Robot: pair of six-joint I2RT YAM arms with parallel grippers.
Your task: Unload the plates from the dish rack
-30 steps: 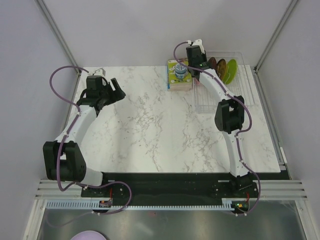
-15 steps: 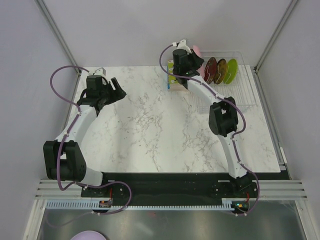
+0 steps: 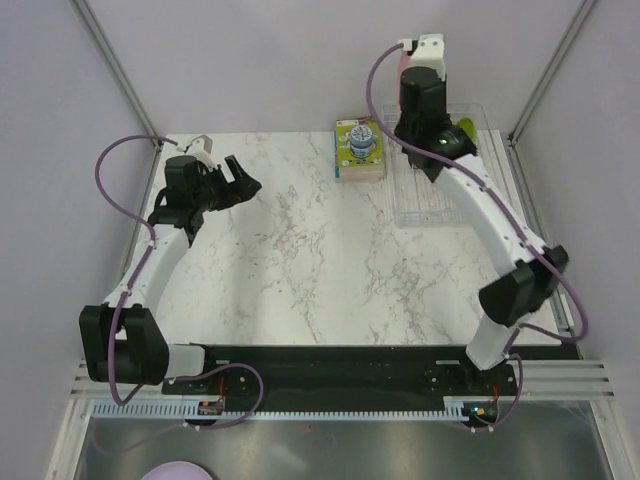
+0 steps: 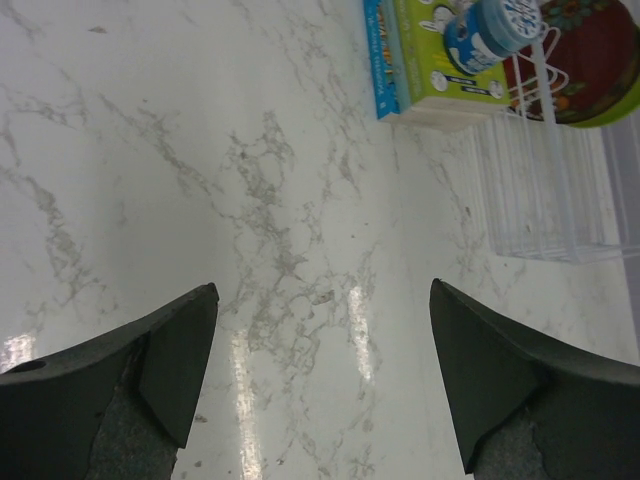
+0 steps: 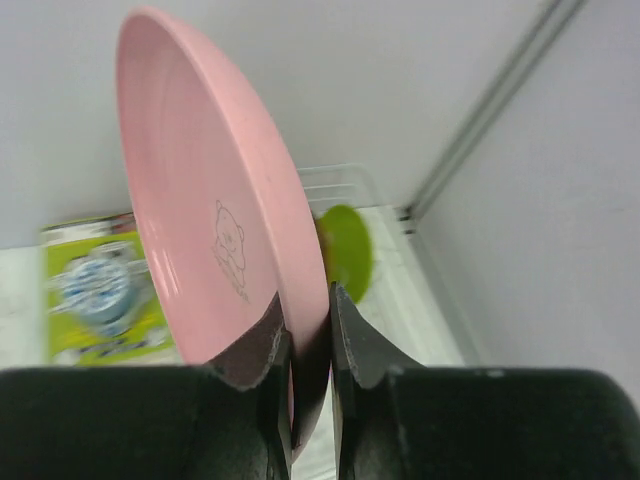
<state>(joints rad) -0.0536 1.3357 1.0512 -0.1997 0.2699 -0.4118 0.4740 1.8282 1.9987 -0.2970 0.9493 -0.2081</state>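
**Pink plate (image 5: 215, 220) pinched at the rim, up out of the dish rack (image 4: 540, 190)**

Your right gripper (image 5: 305, 312) is clamped on the pink plate. Both jaws nip its lower rim, and the plate stands on edge above them (a thin hold on slick plastic, so I judge it prone to swing). Below and beyond those jaws, the lime green plate (image 5: 348, 250) stands in the rack. The printed box (image 5: 100, 295) sits off to their left.

Your left gripper (image 4: 322, 300) hangs over the marble table (image 4: 200, 150) with its jaws wide apart and nothing between them. The rack and the red plate (image 4: 585, 60) lie well ahead of those jaws, to their right.

To do this step well:

- Carry the pink plate away from the rack toward open marble.
- Move slowly enough that the plate does not pivot in the pinch.
- Pass wide of the box.
- Roll the wrist so the plate comes flat before it meets the surface, and part the jaws only once it rests there.
- Pick a spot that leaves room for the other plates.
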